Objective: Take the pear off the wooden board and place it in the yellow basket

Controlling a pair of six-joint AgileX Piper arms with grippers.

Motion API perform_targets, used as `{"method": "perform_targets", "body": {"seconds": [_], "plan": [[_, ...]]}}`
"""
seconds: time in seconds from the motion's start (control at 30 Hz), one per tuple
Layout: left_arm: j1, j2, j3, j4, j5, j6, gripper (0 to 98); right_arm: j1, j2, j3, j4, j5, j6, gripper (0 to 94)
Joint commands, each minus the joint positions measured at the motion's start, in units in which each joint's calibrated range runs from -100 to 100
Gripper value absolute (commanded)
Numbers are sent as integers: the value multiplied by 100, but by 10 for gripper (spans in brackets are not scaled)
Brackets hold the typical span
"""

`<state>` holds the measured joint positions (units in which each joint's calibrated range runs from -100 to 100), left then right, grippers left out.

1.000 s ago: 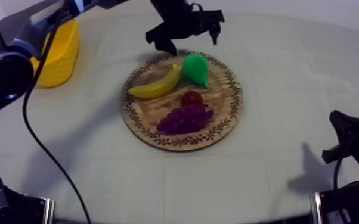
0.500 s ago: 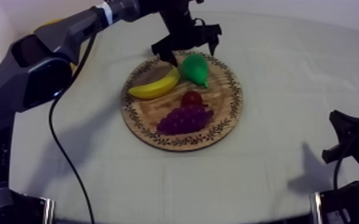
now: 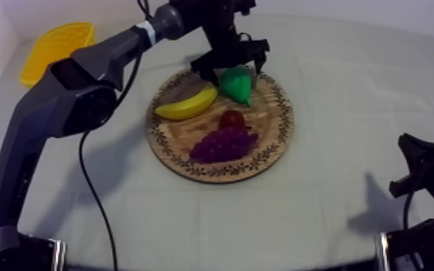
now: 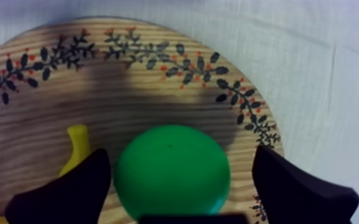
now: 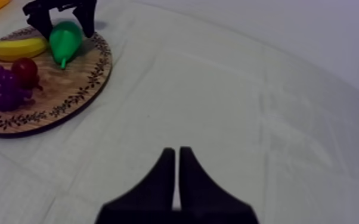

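Green pear (image 4: pixel 170 173) lies on the wooden board (image 3: pixel 267 137) directly beneath the left gripper (image 3: pixel 231 66), whose fingers stand wide apart on either side of its round end, its taper pointing out of the gap toward the board's middle.

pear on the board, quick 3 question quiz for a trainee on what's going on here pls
1. True or false: the left claw is shut on the pear.
2. Fill in: the right claw is ____ (open or shut), holding nothing.
3. In the top view the yellow basket sits: A) beside the right claw; B) at the table's far left corner; C) under the left claw.
Key: 1 false, it is open, astride the pear; 2 shut; 3 B.
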<state>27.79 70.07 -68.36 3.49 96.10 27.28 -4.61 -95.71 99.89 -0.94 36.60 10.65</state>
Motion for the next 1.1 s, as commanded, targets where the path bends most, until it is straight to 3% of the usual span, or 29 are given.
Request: {"method": "perform_targets", "body": {"seconds": [0.0,0.57,1.07], "plan": [[3,39,-67,6,20,-12,854,1,-4,0,-1,1,2,4],[58,36,7,-9,171,-68,521,1,-4,0,-1,1,2,4],[244,-1366,835,-78,35,-139,478,1,-4,0,-1,1,2,4]]}}
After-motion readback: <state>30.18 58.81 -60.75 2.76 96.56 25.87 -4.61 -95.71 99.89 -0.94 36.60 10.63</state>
